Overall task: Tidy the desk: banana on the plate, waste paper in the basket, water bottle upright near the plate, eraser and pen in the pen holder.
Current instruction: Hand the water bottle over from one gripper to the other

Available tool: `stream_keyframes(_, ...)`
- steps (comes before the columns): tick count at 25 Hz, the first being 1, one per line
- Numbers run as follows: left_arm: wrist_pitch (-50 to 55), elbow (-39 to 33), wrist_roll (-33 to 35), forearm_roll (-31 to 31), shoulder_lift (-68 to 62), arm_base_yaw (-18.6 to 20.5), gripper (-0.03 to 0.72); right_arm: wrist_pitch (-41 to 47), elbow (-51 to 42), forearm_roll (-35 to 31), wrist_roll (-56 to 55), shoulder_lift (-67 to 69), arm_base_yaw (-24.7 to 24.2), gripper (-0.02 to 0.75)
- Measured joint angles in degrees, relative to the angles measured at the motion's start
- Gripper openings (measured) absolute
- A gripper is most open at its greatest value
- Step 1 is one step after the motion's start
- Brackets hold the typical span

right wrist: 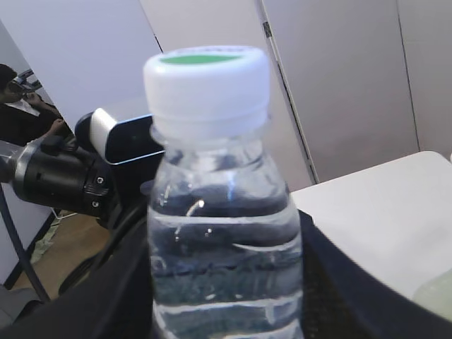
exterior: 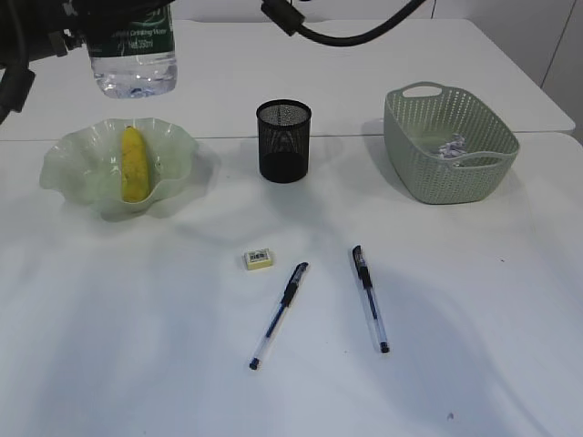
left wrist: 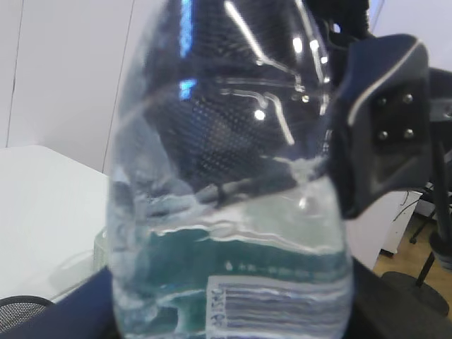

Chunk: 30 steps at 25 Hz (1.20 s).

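At the upper left of the exterior view the water bottle [exterior: 134, 56] hangs upright in the air, its base above the far rim of the plate [exterior: 64, 164] and clear of it. The left wrist view fills with the bottle's body [left wrist: 229, 212], and a dark finger [left wrist: 381, 127] of the left gripper [left wrist: 233, 176] presses its right side; the other finger is hidden, yet the grip reads as closed on the bottle. The right wrist view shows the bottle's neck and white cap [right wrist: 206, 81] with dark gripper parts low on both sides; whether the right gripper [right wrist: 226, 296] is clamped I cannot tell.

The banana [exterior: 134, 164] lies in the plate. The pen holder [exterior: 283, 141] stands at centre, well apart from plate and basket [exterior: 414, 164]; crumpled paper [exterior: 449, 146] lies inside the basket at the right. In the lower middle, the eraser [exterior: 258, 259] and two pens [exterior: 281, 314] [exterior: 369, 298] lie apart on bare table [exterior: 109, 346], with wide open surface around them.
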State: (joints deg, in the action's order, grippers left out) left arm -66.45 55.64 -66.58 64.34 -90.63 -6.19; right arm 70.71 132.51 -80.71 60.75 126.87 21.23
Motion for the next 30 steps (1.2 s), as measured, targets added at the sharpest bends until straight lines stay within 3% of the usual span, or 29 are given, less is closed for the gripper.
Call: stream_keyframes(30,0.45,0.0,0.45,1.03,-0.55,0.0,0.382,-0.46,0.12,1.26,-12.51,0.0,0.0,0.589)
